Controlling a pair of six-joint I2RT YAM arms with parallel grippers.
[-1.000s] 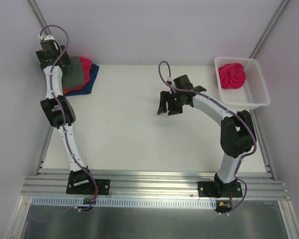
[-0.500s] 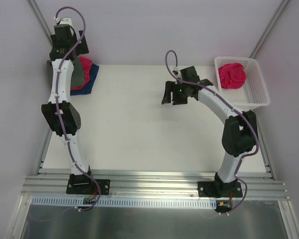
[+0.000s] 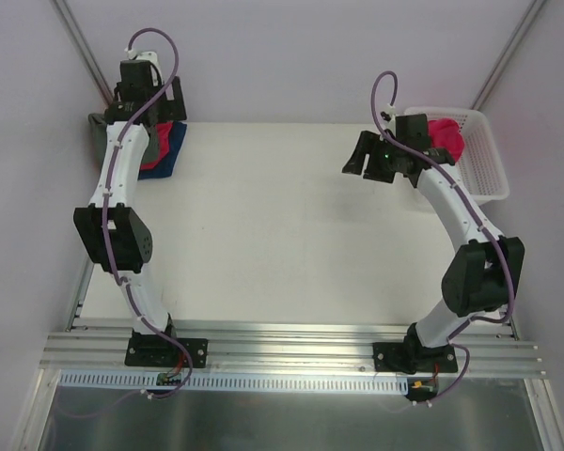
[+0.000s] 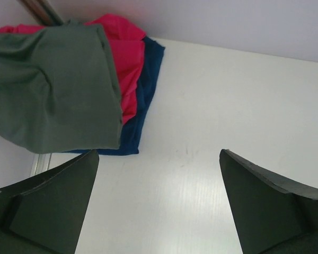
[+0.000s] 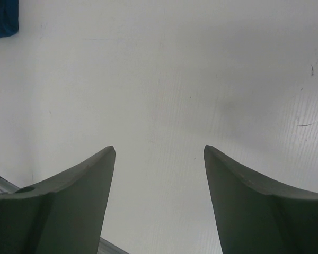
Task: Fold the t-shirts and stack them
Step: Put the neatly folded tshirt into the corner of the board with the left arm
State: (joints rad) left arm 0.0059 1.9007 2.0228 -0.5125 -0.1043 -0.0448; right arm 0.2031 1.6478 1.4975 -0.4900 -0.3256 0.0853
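Observation:
A folded stack of t-shirts lies at the table's far left corner: a dark grey one (image 4: 58,90) on top, a bright pink one (image 4: 126,58) under it, a blue one (image 4: 144,100) at the bottom. In the top view my left arm partly hides the stack (image 3: 166,150). My left gripper (image 3: 153,103) hangs above the stack, open and empty (image 4: 159,154). Another pink t-shirt (image 3: 446,139) lies crumpled in the white lattice basket (image 3: 484,174). My right gripper (image 3: 371,163) is open and empty (image 5: 159,149), in the air just left of the basket.
The basket stands at the far right edge of the white table (image 3: 263,235). Grey walls close in the back and both sides. An aluminium rail (image 3: 291,348) runs along the near edge by the arm bases. The blue shirt's corner shows in the right wrist view (image 5: 2,24).
My left gripper has lifted off the stack and moved right, staying empty. My right gripper has swung right and away, from mid-table to beside the basket.

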